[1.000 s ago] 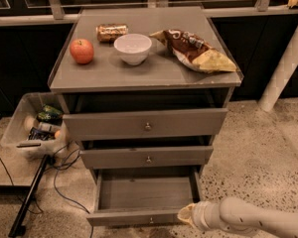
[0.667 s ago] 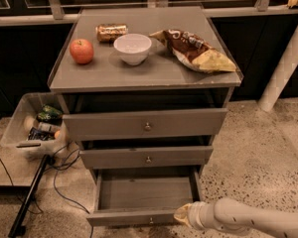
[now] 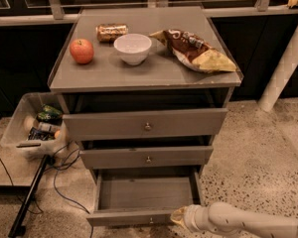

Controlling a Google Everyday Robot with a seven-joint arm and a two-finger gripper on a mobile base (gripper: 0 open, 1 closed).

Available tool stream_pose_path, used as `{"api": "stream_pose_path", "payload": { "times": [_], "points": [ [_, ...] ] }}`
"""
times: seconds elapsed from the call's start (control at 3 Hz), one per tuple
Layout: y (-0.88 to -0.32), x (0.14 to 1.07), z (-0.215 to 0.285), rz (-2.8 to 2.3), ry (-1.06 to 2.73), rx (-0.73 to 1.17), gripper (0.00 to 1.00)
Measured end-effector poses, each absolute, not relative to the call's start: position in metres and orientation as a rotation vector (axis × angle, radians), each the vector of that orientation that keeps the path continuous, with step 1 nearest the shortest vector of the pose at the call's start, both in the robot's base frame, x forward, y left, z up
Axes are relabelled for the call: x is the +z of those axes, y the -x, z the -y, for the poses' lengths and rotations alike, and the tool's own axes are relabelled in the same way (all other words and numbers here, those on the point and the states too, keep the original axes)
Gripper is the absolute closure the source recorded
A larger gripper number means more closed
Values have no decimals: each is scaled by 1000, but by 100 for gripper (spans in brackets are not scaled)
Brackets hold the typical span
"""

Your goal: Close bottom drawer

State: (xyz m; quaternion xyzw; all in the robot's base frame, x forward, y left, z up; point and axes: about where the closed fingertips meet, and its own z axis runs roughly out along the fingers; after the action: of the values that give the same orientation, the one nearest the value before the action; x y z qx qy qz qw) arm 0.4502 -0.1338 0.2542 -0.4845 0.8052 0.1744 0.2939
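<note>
The bottom drawer (image 3: 139,195) of the grey cabinet is pulled out, showing its shallow grey box. Its slim front panel (image 3: 119,218) faces me near the bottom edge, with a small round knob (image 3: 150,221). My gripper (image 3: 179,215) comes in from the lower right on a white arm and sits at the right end of the drawer front, touching or nearly touching it. The middle drawer (image 3: 147,157) and top drawer (image 3: 145,125) sit nearly flush above.
On the cabinet top (image 3: 104,76) lie an apple (image 3: 82,51), a can (image 3: 111,31), a white bowl (image 3: 132,48) and a chip bag (image 3: 196,51). A clear bin of items (image 3: 35,128) and cables lie at the left. A white pole (image 3: 285,63) stands at the right.
My gripper has moved slightly left along the drawer front. The drawer stays pulled out about as far as before.
</note>
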Motion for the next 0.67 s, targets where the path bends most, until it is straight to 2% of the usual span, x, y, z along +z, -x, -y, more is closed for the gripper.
{"api": "stream_pose_path", "payload": {
  "times": [0.67],
  "points": [
    [-440,210,134,-2117,1314,515,100]
  ]
}}
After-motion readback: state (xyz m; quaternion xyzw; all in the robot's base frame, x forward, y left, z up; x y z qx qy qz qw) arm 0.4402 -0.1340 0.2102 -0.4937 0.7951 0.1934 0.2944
